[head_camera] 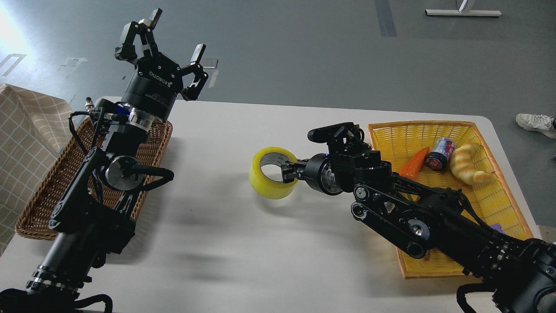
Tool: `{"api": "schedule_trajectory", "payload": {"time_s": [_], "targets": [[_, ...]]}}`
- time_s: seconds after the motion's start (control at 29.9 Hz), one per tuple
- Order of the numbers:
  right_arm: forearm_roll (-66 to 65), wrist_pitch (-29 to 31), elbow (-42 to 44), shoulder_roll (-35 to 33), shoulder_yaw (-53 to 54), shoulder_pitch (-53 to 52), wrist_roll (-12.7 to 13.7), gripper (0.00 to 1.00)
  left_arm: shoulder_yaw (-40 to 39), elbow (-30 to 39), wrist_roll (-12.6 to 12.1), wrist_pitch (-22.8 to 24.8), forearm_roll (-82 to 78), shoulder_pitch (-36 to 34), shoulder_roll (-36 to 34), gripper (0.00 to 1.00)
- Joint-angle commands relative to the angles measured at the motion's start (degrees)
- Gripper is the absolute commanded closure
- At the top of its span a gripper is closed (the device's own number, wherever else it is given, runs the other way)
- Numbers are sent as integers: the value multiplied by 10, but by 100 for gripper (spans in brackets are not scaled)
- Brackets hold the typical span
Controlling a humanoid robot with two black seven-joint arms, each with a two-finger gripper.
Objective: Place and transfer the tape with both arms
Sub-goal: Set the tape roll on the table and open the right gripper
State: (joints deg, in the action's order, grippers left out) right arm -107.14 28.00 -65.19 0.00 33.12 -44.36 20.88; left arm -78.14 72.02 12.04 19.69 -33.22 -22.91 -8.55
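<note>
Two arms are in your view, coming in from opposite sides over the white counter (pixel 217 243). Your right gripper (pixel 290 170) reaches toward the middle of the counter and is clamped on the tape (pixel 266 182), one finger inside the grey-white core and the other on the outside of the yellow wall nearest the arm. The tape sits near the centre of the counter, tilted so that you look partly into its open core; you cannot tell from this view whether its lower edge touches the surface or hangs just above it. Your left gripper (pixel 173 39) is raised over the far left corner of the counter, pointing up and away from you, with its fingers spread wide apart and nothing between them. It is well apart from the tape. Below and behind the left arm lies a brown wicker basket (pixel 43 195) along the left edge of the counter, and most of its inside is hidden by the arm. To the left of that basket you see a beige checked cloth (pixel 26 130). On the right side of the counter stands a yellow basket (pixel 404 134), partly covered by the right arm. In it you can make out an orange carrot-like toy (pixel 416 163), a small can (pixel 439 153) lying beside it, and a pale yellow bread-like toy (pixel 468 164) nearest the right wall. A white shoe (pixel 536 123) shows on the grey floor at the right edge.
</note>
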Motion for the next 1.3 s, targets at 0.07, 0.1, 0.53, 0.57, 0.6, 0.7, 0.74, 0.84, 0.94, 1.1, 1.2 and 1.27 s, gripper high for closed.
{"api": "schedule_trajectory", "payload": {"time_s": [0.07,0.1,0.53,0.57,0.6,0.7,0.74,0.84,0.94,1.1,1.2,1.27], "targets": [[0,0,0,0,-1,7,0,100,-1,0,0,0,0,0,-1,2],[0,0,0,0,-1,9,0,100,-1,0,-1,0,0,0,-1,2],[2,0,-6,0,20,29,-5,49,-1,0,0,0,0,1,-1,2],[2,0,-13,0,32,39,-6,45,-1,0,0,0,0,1,-1,2],[2,0,-20,0,40,49,-6,42,-1,0,0,0,0,1,-1,2],[2,0,-26,0,44,54,-6,25,-1,0,0,0,0,2,-1,2],[2,0,-26,0,45,55,-6,22,-1,0,0,0,0,3,-1,2],[2,0,-26,0,44,60,-6,14,-1,0,-1,0,0,3,-1,2],[2,0,-29,0,50,58,-6,8,-1,0,0,0,0,3,-1,2],[2,0,-52,0,131,48,-6,3,-3,1,0,0,0,3,-1,2],[2,0,-77,0,206,48,-5,2,-3,1,0,0,0,3,-5,2],[3,0,-96,0,267,52,-5,1,-2,0,0,0,0,3,-5,2]]}}
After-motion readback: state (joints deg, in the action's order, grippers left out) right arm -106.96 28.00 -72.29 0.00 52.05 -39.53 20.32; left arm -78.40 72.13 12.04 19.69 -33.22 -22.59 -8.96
